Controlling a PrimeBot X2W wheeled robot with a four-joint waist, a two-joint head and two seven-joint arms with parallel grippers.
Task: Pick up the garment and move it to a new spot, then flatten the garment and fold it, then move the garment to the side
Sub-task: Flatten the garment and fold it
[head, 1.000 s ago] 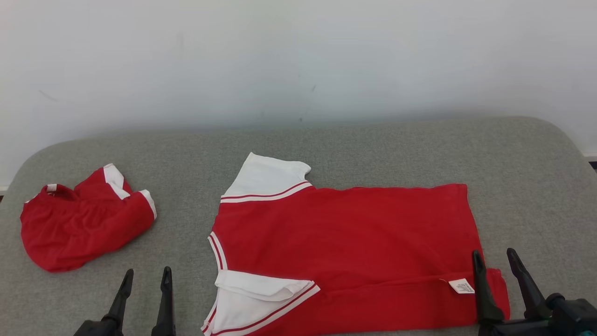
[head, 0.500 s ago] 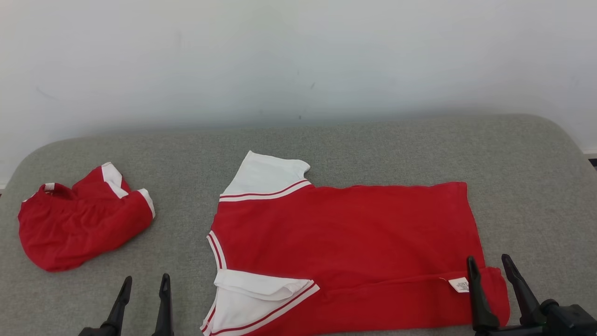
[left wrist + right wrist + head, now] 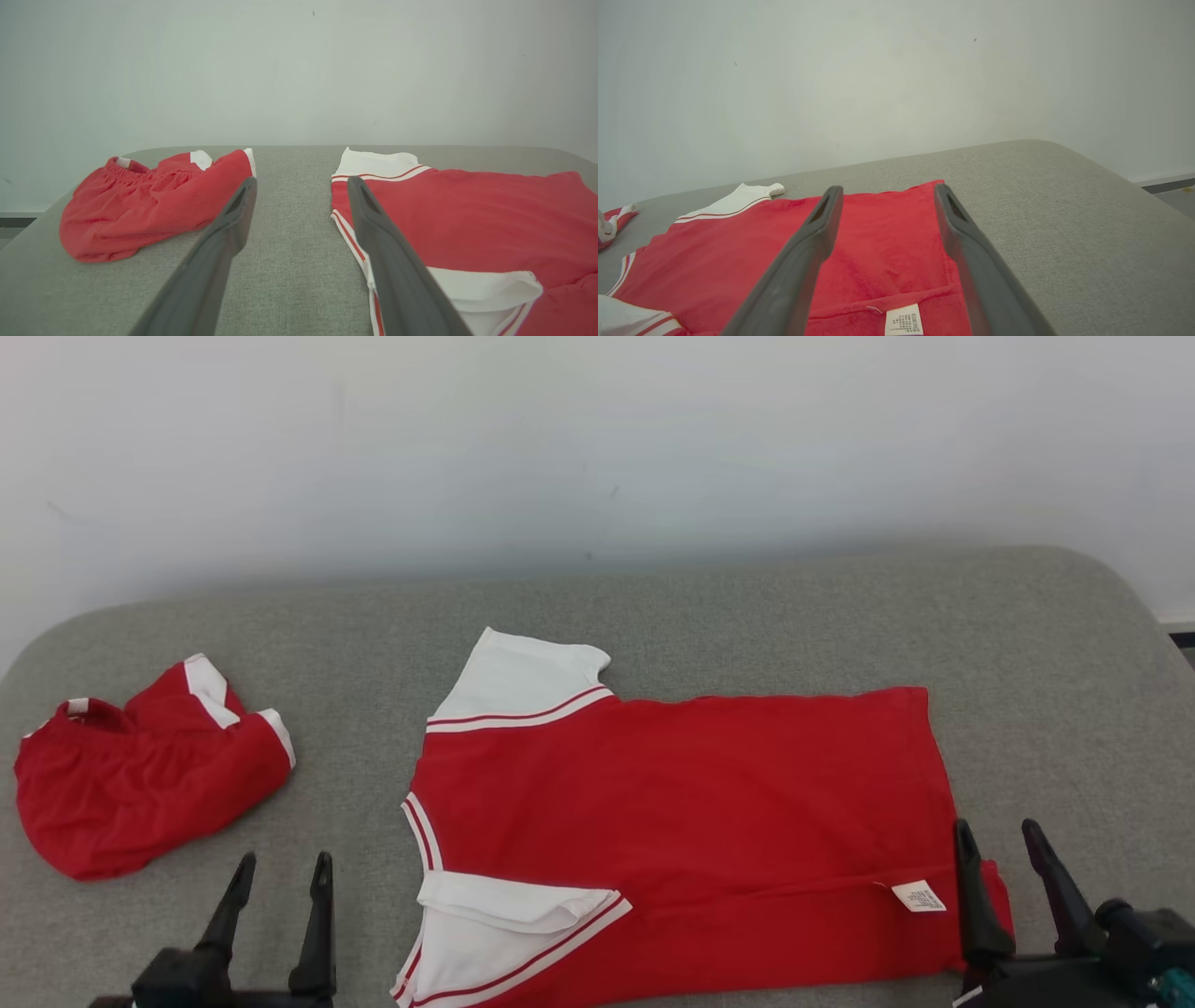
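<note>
A red garment (image 3: pixel 681 803) with white, red-striped sleeves lies spread on the grey cushioned surface (image 3: pixel 747 616), collar to the left and hem to the right. Its near long edge is folded over, showing a white label (image 3: pixel 919 896). The same garment (image 3: pixel 490 219) (image 3: pixel 878 238) appears in both wrist views. My left gripper (image 3: pixel 282 871) stands open over bare cushion, left of the near sleeve. Well above the hem's near corner my right gripper (image 3: pixel 997 833) stands open, with nothing between its fingers.
A second red piece of clothing with white trim (image 3: pixel 140 775) lies crumpled at the far left, also in the left wrist view (image 3: pixel 149 200). A pale wall (image 3: pixel 597 448) rises behind the surface. The cushion's rounded right edge (image 3: pixel 1111 177) drops to the floor.
The whole picture has shifted slightly, so the camera has moved. Both grippers stay open near the bottom edge, and the garment lies as before.
</note>
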